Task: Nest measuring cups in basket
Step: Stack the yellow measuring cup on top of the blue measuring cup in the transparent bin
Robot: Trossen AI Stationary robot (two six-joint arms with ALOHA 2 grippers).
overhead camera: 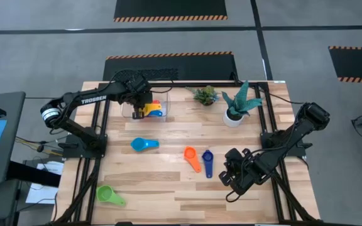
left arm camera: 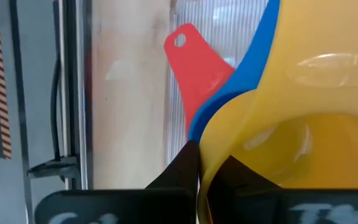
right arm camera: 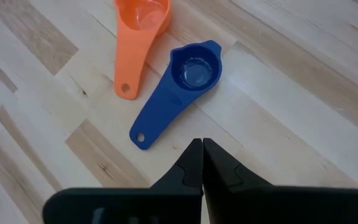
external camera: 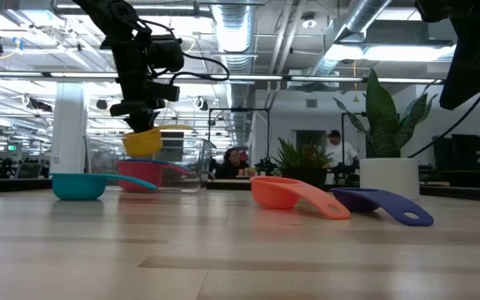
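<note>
Above the basket [overhead camera: 131,112] at eleven o'clock, left fingers [left arm camera: 182,168] grasp the yellow cup [external camera: 142,142]; right fingers [right arm camera: 194,163] clenched.

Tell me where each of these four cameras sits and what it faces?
High: overhead, looking down at both arms and the clear plastic basket.
Low: tabletop level, facing the room; left arm holds the yellow plastic measuring cup.
Left wrist: tool gripping that cup above the basket.
Right wrist: shut tool over the dark blue plastic cup, shared with high and low.
</note>
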